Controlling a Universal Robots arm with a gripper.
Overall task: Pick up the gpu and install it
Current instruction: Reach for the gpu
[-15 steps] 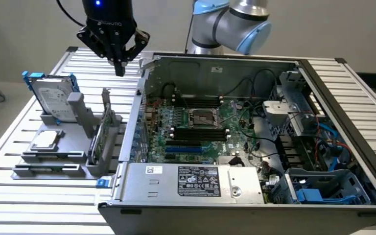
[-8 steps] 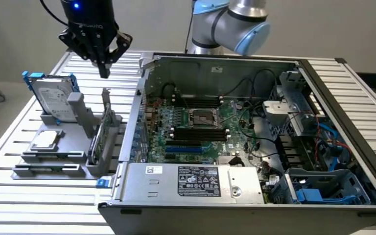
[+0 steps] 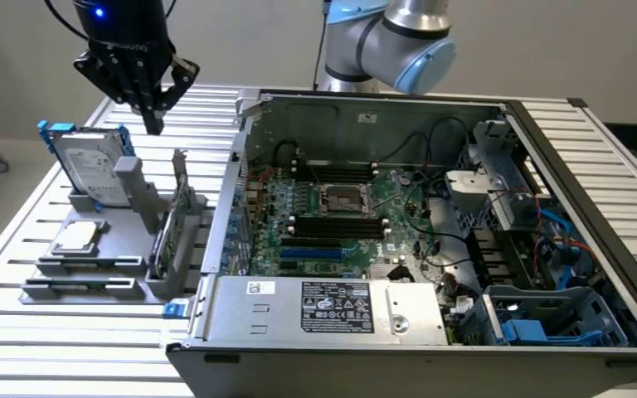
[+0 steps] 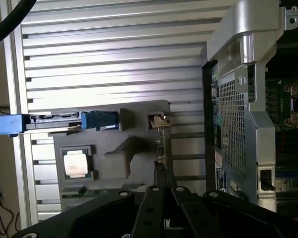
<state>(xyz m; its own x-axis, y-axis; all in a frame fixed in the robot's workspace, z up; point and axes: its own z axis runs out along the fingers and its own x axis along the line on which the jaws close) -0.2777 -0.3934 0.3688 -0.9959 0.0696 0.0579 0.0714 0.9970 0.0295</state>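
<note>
Just beside gpu [image 3: 172, 236]: hard drive [image 3: 86, 166], computer case [image 3: 233, 178]; closed gripper [image 3: 155, 124] above.

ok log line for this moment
gripper: shut, empty, above stand | gpu: upright in stand, not picked up | computer case: open

On the counter [image 3: 9, 249], a parts holder [image 3: 86, 278] sits just beside the open computer case [image 3: 584, 166], on the exterior view's left. The gpu [image 3: 172, 236] stands on edge in the holder, nearest the case (hard drive [image 3: 89, 162] upright farther left). The gripper [image 3: 153, 123] hangs above the holder, apart from it.
</note>
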